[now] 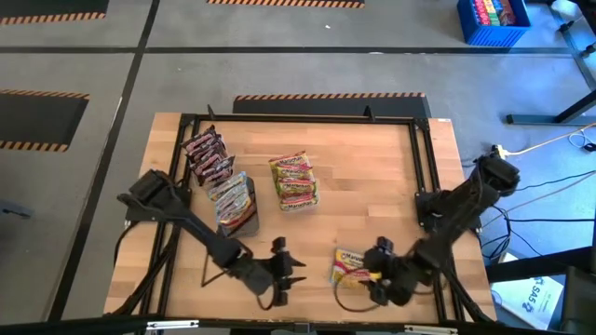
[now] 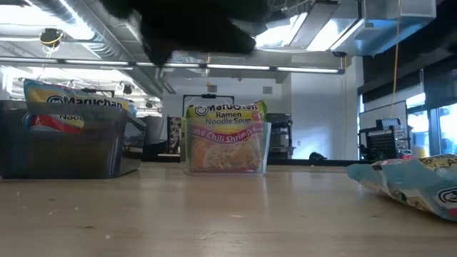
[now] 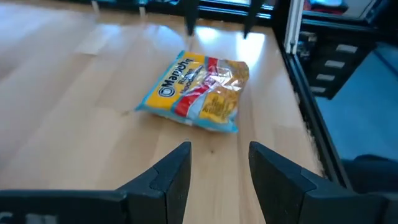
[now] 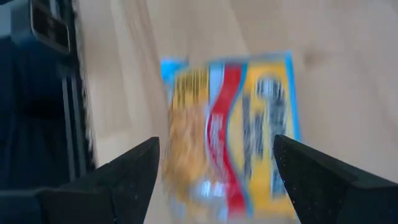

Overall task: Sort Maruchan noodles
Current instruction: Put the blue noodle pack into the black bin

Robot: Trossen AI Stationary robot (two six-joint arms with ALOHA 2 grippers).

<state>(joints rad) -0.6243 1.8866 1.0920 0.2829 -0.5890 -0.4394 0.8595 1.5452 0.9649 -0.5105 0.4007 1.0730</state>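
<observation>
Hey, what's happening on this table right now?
Two robot arms are sorting ramen packets. The right pincer, open, sits over a loose yellow packet near the front of the table. The left pincer, also open and empty, points at that packet. Maroon packets, pale ones and yellow-green ones already stand in rows farther back.

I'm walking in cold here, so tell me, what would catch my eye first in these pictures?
The loose yellow noodle packet lying flat near the table's front edge stands out, with the right gripper right over it, fingers open. The left gripper is moving beside it, open and empty. Farther back, sorted packets stand in clear trays: maroon ones on the left, yellow-green ones toward the middle.
</observation>
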